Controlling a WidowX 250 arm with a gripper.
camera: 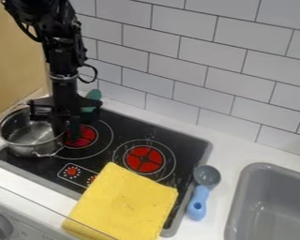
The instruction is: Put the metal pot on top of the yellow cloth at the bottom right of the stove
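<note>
At the stove's left end stands the metal pot (32, 134), upright and uncovered, with a small wire handle on its front right side. My gripper (66, 127) hangs down at the pot's right rim, overlapping that edge in the view; whether it holds the rim is unclear. The yellow cloth (124, 201) lies folded over the front right part of the black stove (190, 150), its lower end reaching past the stove's front edge. Part of the left burner is hidden behind my gripper.
A grey and blue scoop (198, 203) lies along the stove's right edge. The grey sink (265, 187) is at the far right. Behind my gripper, a green utensil (93, 94) shows near the tiled wall (177, 70). Knobs are printed left of the cloth.
</note>
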